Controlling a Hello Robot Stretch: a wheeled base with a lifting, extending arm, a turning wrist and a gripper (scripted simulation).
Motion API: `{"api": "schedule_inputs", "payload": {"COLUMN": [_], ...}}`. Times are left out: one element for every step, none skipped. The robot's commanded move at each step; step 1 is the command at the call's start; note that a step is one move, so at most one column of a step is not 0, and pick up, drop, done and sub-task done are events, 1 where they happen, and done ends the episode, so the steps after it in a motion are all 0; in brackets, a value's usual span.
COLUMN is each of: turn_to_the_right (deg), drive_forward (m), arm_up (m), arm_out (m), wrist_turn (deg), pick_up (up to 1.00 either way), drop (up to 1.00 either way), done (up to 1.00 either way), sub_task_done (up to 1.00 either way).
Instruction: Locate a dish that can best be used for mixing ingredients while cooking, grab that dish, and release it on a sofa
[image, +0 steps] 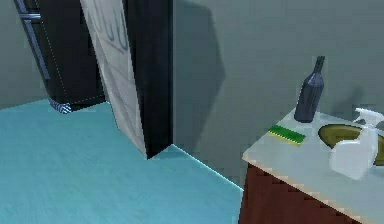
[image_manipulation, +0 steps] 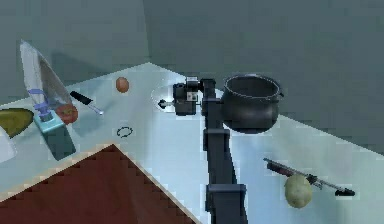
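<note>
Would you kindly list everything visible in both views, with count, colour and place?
black round metal pot: one, black, pale counter, right of gripper
brown egg-shaped thing: one, brown, counter's far side
yellowish potato-like lump: one, yellowish, counter, arm side view's right
teal blender: one, teal, arm side view's left
dark glass bottle: one, dark, beside olive-coloured plate
white plastic spray bottle: one, white, at olive-coloured plate
green flat sponge: one, green, left of glass bottle
dark tall fridge: one, dark, forward view's left
pale wooden door: one, pale, beside fridge
arm: one, dark, over counter
gripper: one, dark, left of pot
</note>
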Motion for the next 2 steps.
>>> {"api": "schedule_inputs", "payload": {"turn_to_the_right": [0.0, 0.0], "drive_forward": [0.00, 0.00], "arm_up": [0.10, 0.02], "arm_out": [0.00, 0.00], "wrist_turn": [0.0, 0.0], "pick_up": [0.00, 0.00], "drop": [0.00, 0.00], "done": [0.00, 0.00], "sub_task_done": [0.00, 0.00]}}
